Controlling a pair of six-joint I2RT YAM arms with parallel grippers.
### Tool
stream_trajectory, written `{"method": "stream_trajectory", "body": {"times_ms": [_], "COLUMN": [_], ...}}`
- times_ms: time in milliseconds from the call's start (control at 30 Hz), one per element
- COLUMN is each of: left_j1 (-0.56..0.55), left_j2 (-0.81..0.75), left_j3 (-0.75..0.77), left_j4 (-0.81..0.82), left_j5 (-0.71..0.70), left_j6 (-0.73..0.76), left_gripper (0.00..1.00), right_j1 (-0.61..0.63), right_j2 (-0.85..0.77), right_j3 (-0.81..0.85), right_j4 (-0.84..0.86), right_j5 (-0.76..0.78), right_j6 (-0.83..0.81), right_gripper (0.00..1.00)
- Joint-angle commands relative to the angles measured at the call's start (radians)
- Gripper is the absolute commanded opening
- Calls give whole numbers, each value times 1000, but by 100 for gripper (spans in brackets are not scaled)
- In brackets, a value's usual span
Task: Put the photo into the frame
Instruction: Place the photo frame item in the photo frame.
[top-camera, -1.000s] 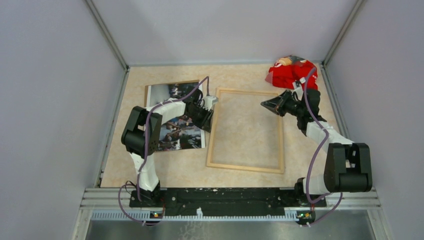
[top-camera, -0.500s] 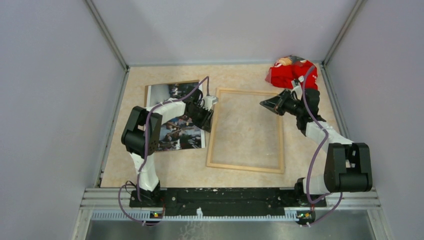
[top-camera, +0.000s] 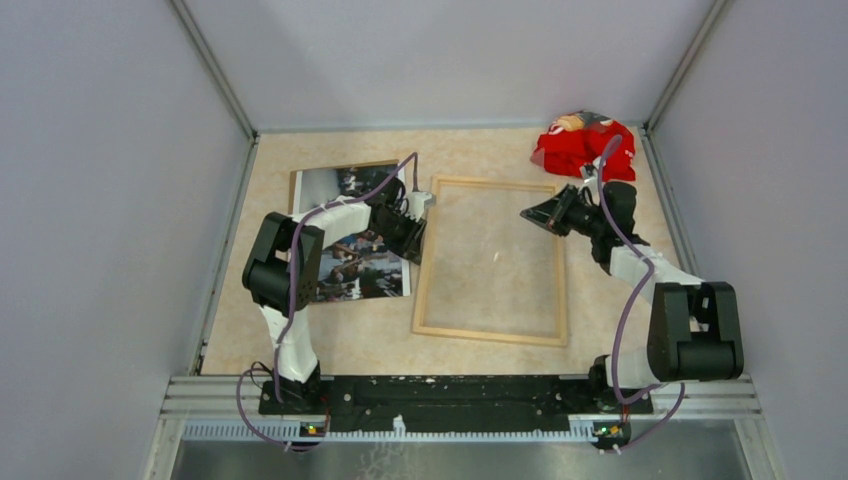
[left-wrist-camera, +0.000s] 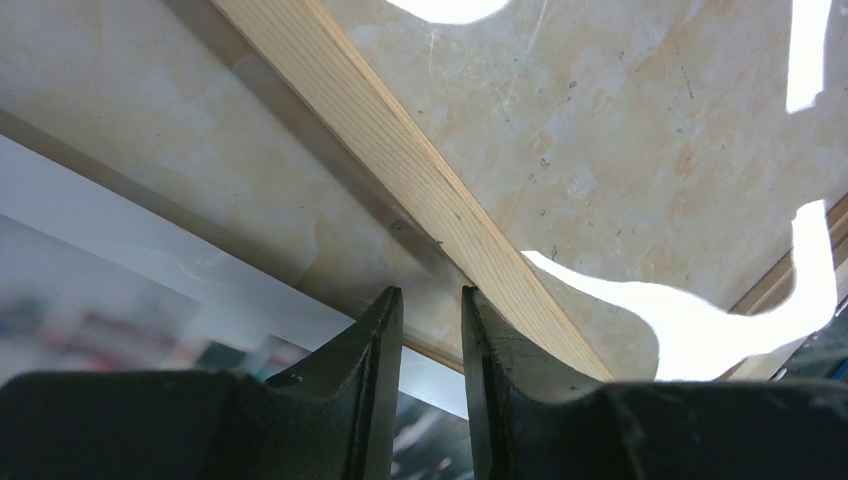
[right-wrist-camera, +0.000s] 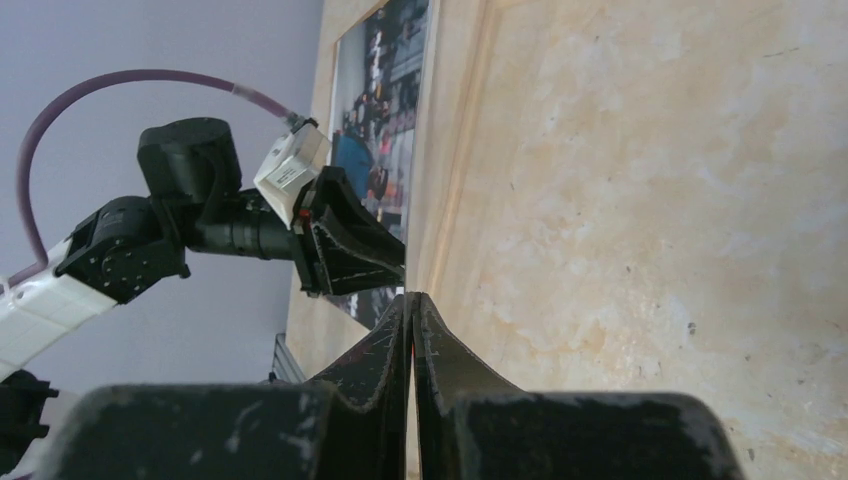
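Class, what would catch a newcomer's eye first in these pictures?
The light wooden frame lies flat in the middle, empty. A crowd photo lies just left of it, with the left end effector at the gap between them. A red bundle of cloth sits in the far right corner.

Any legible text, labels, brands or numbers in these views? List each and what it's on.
No text can be read in any view.
On the red fabric bundle: white marks, too small to read.
On the photo: a crowd picture, too blurred to make out any lettering.
On the white block at the left arm's wrist: no print visible.
On the frame: bare wood, no marks.
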Motion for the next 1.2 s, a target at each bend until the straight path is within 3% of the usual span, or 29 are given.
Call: {"method": "stream_trajectory", "body": {"times_ms": [0, 733, 1167], "left_j1": [-2, -2, -2], "left_j2": [2, 4, -1], "left_j3": [-3, -2, -15], "left_j4": [26, 23, 23], "left_j5": [18, 22, 22], "left_j6": [5, 6, 12], "left_gripper": [35, 35, 35], "right_j1": [13, 23, 29], "right_j2": [7, -19, 29], "right_j3": [-3, -173, -252], "right_j4": [134, 495, 747], "right_j5": [-62, -15, 72], "right_j6": [15, 174, 471], "right_gripper": [2, 0, 0]}}
